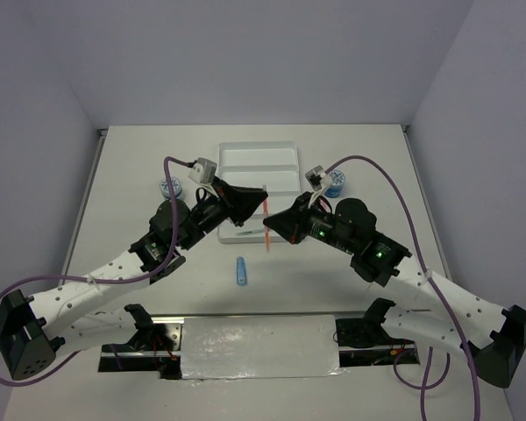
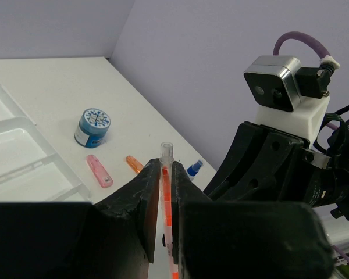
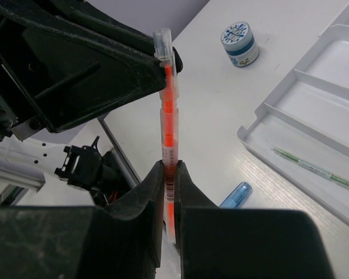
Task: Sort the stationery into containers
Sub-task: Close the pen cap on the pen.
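Your left end effector (image 2: 166, 181) and right end effector (image 3: 169, 174) are both closed on the same orange pen (image 3: 168, 110), left near its clear cap, right near its middle. The pen hangs above the desk (image 1: 377, 167) at the white tray's (image 1: 245, 151) near edge. A green pen (image 3: 317, 170) lies in the nearest compartment.

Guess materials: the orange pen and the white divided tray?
Orange pen: probably clear, glossy plastic; the orange core shows through the barrel, and the end cap is transparent.
Tray: likely thin moulded white plastic, smooth with a slight sheen, rounded ridges between compartments. It may be faintly translucent.
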`<state>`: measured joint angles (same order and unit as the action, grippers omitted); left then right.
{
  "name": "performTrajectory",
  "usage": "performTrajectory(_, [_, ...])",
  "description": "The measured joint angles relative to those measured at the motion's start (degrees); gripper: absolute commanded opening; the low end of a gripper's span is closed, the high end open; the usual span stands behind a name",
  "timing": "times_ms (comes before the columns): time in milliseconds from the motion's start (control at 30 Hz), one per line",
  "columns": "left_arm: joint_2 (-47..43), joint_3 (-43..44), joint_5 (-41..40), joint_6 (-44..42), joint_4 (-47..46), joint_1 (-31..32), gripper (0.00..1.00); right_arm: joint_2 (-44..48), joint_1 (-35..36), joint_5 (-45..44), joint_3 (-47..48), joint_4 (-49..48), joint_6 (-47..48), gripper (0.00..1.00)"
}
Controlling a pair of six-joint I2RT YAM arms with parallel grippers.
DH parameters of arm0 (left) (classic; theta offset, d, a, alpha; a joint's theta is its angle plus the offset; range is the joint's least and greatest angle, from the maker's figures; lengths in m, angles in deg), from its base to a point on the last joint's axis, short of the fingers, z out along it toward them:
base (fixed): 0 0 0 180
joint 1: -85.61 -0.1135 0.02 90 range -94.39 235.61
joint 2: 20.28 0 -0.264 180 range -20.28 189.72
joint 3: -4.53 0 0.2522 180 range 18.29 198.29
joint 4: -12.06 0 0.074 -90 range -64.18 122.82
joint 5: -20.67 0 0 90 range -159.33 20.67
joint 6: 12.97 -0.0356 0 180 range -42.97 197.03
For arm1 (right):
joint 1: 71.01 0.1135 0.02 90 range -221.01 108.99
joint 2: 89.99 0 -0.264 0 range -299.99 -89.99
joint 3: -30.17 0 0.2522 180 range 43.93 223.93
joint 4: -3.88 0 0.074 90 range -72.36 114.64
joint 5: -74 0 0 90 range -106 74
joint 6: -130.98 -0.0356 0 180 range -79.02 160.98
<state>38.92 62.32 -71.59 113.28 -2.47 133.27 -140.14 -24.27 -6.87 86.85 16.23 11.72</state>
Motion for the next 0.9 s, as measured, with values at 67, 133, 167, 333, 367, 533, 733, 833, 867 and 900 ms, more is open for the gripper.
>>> performTrajectory(67, [0.00, -0.07, 0.20, 0.09, -0.96, 0.00, 0.00, -0.07, 0.00, -0.35, 0.79, 0.28, 0.83, 0.00])
performTrajectory(133, [0.00, -0.07, 0.52, 0.11, -1.79, -0.13, 0.00, -0.42, 0.02, -0.42, 1.86, 1.07, 1.86, 0.00])
performTrajectory(167, [0.00, -0.07, 0.63, 0.09, -2.08, -0.22, 0.00, -0.74, 0.02, -0.39, 2.56, 1.53, 2.64, 0.00])
performTrajectory(333, [-0.04, 0.00, 1.90, 0.15, -2.01, -0.44, 0.00, -0.98, 0.20, -1.46, 3.61, 1.90, 7.87, 0.00])
performTrajectory(367, [-0.07, 0.11, 2.08, 0.13, -1.86, -0.50, 0.00, -0.98, 0.31, -1.70, 3.61, 1.84, 9.22, 0.00])
performTrajectory(533, [-0.07, 1.49, 2.49, -0.22, 0.31, -0.66, 0.00, -0.90, 0.33, -1.81, 3.61, 1.16, 14.62, 0.00])
performTrajectory(733, [-0.59, 2.60, 3.61, -1.90, 2.16, -0.72, 0.23, -0.87, 0.33, -0.87, 3.69, 0.42, 18.32, 0.00])
performTrajectory(833, [-1.75, 2.64, 4.04, -2.95, 3.63, -0.74, 0.43, -0.87, 0.33, 0.61, 3.67, -0.85, 18.91, 0.00])
performTrajectory(867, [-2.12, 2.64, 4.31, -3.39, 4.92, -0.68, 0.44, -0.87, 0.33, 0.90, 3.67, -2.34, 19.02, 0.00])
performTrajectory(900, [-2.29, 2.64, 4.52, -3.43, 6.38, -0.57, 0.42, -0.79, 0.33, 1.22, 3.67, -3.96, 19.15, 0.00])
